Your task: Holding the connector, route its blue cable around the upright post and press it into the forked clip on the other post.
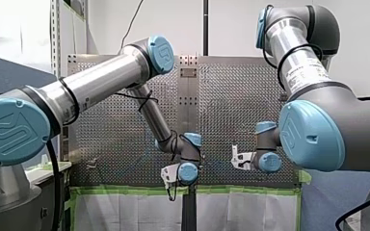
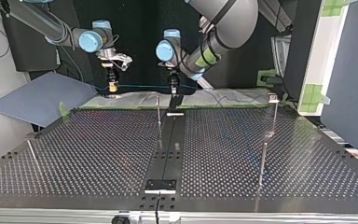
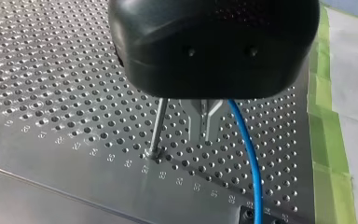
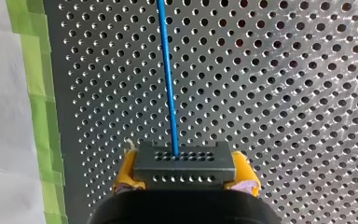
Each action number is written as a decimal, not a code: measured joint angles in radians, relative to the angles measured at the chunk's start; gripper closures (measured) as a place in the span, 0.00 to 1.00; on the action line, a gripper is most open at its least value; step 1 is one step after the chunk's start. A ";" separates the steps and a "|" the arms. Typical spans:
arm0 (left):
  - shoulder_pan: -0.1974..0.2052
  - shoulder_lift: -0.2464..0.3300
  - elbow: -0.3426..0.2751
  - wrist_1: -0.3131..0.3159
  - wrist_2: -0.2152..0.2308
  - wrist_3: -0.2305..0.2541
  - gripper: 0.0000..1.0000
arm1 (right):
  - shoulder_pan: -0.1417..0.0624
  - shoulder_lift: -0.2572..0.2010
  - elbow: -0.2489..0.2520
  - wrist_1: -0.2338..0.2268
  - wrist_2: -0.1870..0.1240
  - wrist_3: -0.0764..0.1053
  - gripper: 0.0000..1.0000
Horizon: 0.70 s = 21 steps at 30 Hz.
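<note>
My right gripper (image 4: 185,176) has its yellow pads clamped on the grey connector (image 4: 185,161), left of middle over the table's (image 4: 284,93) far edge in the top view. The blue cable (image 4: 168,70) leaves it straight ahead, running rightward just beside my left gripper (image 3: 205,128), whose metal fingers are pinched together near the upright post (image 3: 158,126)

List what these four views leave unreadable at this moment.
1. The fitting atop the far post: top view, too small to tell whether it is the forked clip.
2. My left gripper: left wrist view, the black housing covers the blue cable above the fingers, so the cable's course there is unreadable.
3. The cable's course beyond the connector: right wrist view, cut off by the edge.
</note>
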 joint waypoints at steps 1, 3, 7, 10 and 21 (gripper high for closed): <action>0.001 0.000 0.001 -0.004 -0.002 0.002 1.00 | 0.000 0.000 0.000 0.001 0.000 0.000 1.00; 0.001 0.000 -0.002 -0.016 -0.013 0.010 1.00 | 0.000 0.000 0.000 0.002 0.000 -0.001 1.00; -0.003 0.000 -0.006 -0.032 -0.042 0.026 1.00 | 0.000 0.000 0.000 0.002 0.000 0.000 1.00; -0.010 0.000 -0.007 -0.037 -0.066 0.047 1.00 | 0.000 0.000 0.000 0.003 0.000 0.000 1.00; -0.024 0.023 -0.007 -0.038 -0.092 0.072 1.00 | -0.004 0.000 -0.005 0.003 0.000 0.002 1.00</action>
